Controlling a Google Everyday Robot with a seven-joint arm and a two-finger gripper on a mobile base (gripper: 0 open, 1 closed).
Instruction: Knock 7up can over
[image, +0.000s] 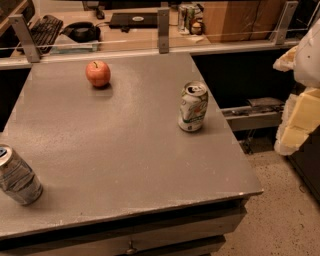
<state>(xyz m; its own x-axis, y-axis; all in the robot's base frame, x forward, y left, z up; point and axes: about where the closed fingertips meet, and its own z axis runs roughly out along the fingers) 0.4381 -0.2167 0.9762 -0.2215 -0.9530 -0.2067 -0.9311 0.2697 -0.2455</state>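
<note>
Grey table (125, 150) carries the 7up can (193, 107), upright, well left of the gripper (296, 122) (open).

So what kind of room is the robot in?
Probably an office or lab. Behind the grey table is a desk with a keyboard, headphones and a laptop. The gripper hangs beside the table, apart from the upright 7up can.

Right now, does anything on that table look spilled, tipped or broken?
Nothing stands out. The 7up can stands upright near the table's right edge, the apple and silver-grey can sit well apart, no spill shows. The gripper hangs off to the right.
</note>
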